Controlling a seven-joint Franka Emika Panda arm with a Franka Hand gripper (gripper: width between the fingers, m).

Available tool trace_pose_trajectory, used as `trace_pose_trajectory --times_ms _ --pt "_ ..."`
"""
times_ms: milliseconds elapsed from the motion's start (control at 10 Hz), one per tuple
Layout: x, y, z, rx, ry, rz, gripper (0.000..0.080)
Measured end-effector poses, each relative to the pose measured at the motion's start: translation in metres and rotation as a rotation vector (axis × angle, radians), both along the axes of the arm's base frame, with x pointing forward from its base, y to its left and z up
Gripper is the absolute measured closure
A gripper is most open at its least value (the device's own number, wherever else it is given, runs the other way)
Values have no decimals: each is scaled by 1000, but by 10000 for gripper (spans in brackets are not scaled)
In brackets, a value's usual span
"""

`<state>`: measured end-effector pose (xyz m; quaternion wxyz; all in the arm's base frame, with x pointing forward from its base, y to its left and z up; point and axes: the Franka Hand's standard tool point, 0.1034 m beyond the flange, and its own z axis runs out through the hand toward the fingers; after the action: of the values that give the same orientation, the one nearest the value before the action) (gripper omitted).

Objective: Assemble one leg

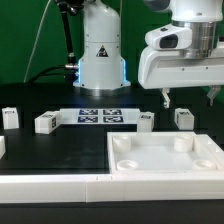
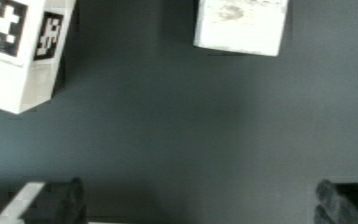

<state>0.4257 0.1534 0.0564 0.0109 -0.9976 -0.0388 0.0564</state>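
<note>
Gripper (image 1: pixel 190 102) of the Panda arm, jaws spread wide with nothing between them, hanging above the black table (image 1: pixel 60 145) towards the exterior view's right. Near it, and clear of both fingers (image 1: pixel 167 98), the nearest leg (image 1: pixel 183 117) stands on the table just beyond the far edge of the tray (image 1: pixel 160 152). A second leg (image 1: pixel 145 121) stands just beside it, to the exterior view's left. The tray, a large flat white square with round corner sockets, lies at the near right. The marker board (image 1: pixel 100 115) lies flat at mid-table in front of the robot base (image 1: pixel 100 55). Two more legs sit well apart from the gripper: a third leg (image 1: pixel 45 123) left of the marker board and a fourth leg (image 1: pixel 10 117) close to the left edge.

In the wrist view, the gripper (image 2: pixel 201 200) shows only its two dark fingertips (image 2: pixel 51 200), set far apart over bare table. Beyond them lie a tagged white block (image 2: pixel 25 50) and a plain-faced white block (image 2: pixel 242 25), neither touching the fingers. Which legs these are cannot be told.
</note>
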Motion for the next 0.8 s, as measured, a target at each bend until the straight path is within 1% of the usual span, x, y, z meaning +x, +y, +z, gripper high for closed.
trace_pose_trajectory --times_ms 100,200,300,400,500,700,800 --pt "-13 3 -3 -26 99 9 151" --pt "-15 6 -4 -36 159 15 151" --pt "-19 7 -5 -43 215 17 151" --pt "-24 5 -3 -69 311 21 151" --pt "-23 4 -3 -80 381 29 151" --pt "-28 2 -4 -109 546 38 151" --pt "-28 3 -5 -114 627 34 151"
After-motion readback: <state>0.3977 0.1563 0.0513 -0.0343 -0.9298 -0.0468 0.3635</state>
